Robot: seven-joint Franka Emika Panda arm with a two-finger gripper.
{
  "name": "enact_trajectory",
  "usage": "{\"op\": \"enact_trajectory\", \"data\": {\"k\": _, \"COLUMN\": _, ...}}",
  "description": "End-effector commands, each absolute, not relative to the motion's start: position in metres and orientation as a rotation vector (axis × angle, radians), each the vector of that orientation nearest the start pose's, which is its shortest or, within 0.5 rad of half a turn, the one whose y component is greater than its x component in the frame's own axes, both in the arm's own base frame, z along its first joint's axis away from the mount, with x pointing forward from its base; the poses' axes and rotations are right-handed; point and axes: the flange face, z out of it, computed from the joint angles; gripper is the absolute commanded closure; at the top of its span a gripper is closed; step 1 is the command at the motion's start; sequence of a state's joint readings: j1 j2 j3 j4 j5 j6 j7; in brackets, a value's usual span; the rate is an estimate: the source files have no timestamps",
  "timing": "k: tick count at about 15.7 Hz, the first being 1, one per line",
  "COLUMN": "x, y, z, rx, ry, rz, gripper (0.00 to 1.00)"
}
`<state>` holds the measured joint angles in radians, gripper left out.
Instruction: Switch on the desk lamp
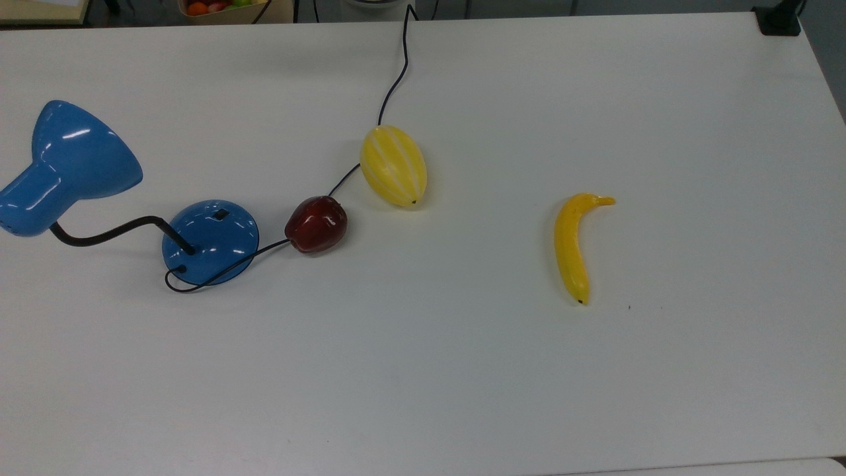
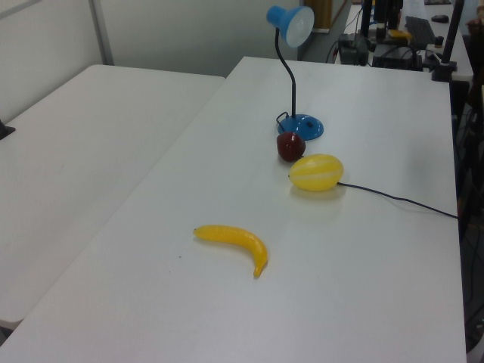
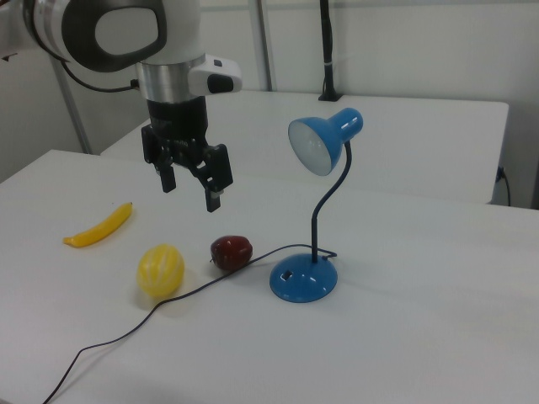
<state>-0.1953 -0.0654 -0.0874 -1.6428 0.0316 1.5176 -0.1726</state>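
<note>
A white table (image 1: pixel 462 370) carries everything. In the top view, the blue desk lamp (image 1: pixel 210 241) stands on its round base at the top view's left, with a dark red apple (image 1: pixel 316 223) just beside the base and a yellow striped melon (image 1: pixel 393 165) near the apple. The lamp's black cord (image 1: pixel 396 79) trails across the tabletop past both. A yellow banana (image 1: pixel 572 244) lies well apart, toward the top view's right.

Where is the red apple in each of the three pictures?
Top view: the red apple lies left of centre, between the lamp's blue base and the yellow melon.
Left view: the apple is right of centre, upper half.
Right view: the apple is left of centre.
Shared landmark: the blue base beside it.
</note>
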Motion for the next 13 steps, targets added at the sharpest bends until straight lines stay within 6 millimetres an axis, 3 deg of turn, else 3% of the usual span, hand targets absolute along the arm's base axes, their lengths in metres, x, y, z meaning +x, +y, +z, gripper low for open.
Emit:
{"op": "enact_trajectory", "data": {"k": 1, "x": 0.505, "y": -0.14, "z": 0.63, "rx": -3.052, "ry": 0.127, "rz": 0.118, "gripper": 0.0}}
{"op": "enact_trajectory", "data": {"k": 4, "x": 0.513, "y": -0.127, "z": 0.637, "rx": -3.052, "ry": 0.096, "rz": 0.009, "gripper": 0.0}}
{"op": "enact_trajectory", "data": {"k": 8, "x": 0.516, "y": -0.111, "z": 0.626, "rx": -3.004, "ry": 0.053, "rz": 0.003, "gripper": 0.0}}
{"op": "enact_trajectory", "data": {"k": 13, "x": 0.527, "y": -0.116, "z": 0.619, "rx": -2.973, "ry": 0.156, "rz": -0.111, "gripper": 0.02}}
